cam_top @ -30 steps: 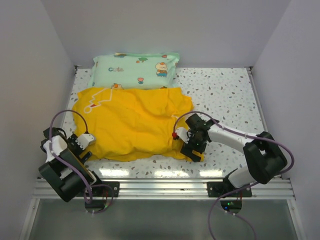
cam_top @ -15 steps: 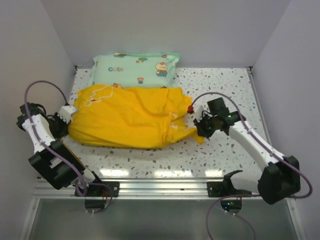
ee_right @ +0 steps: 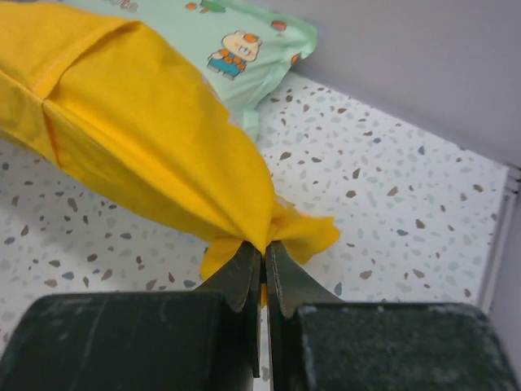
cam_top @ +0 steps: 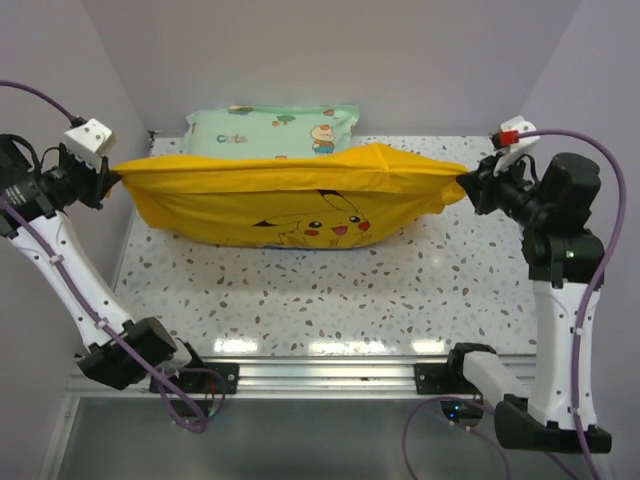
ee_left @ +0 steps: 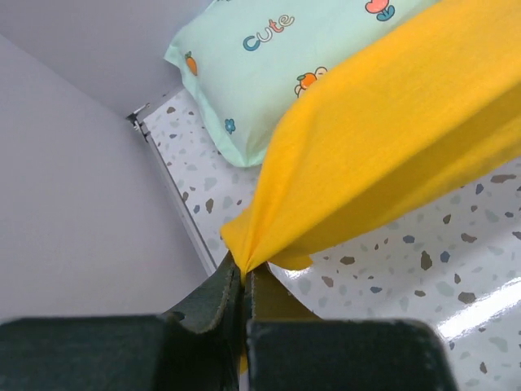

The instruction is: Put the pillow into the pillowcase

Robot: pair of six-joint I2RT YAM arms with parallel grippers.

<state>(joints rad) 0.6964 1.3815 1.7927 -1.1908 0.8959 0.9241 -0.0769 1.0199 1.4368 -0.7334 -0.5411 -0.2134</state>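
The bright yellow pillowcase (cam_top: 290, 195) hangs stretched in the air between both grippers, its Pikachu picture facing the near side and its belly sagging low. My left gripper (cam_top: 108, 178) is shut on the case's left corner, raised by the left wall. My right gripper (cam_top: 468, 185) is shut on the right corner, raised at the right. In the left wrist view the yellow cloth (ee_left: 391, 138) bunches into the shut left gripper (ee_left: 244, 269). In the right wrist view the case (ee_right: 146, 122) gathers into the shut right gripper (ee_right: 263, 246). The pillow is visible in every view.
A mint-green cartoon-print pillow (cam_top: 275, 130) lies against the back wall, behind the hanging case. It also shows in the left wrist view (ee_left: 277, 57) and the right wrist view (ee_right: 236, 41). The speckled tabletop (cam_top: 330, 300) lies below, with walls close on the left, right and back.
Both grippers shut on the case's end corners, then rose and spread apart. The case went from lying crumpled on the table to hanging taut in the air, Pikachu side now showing.
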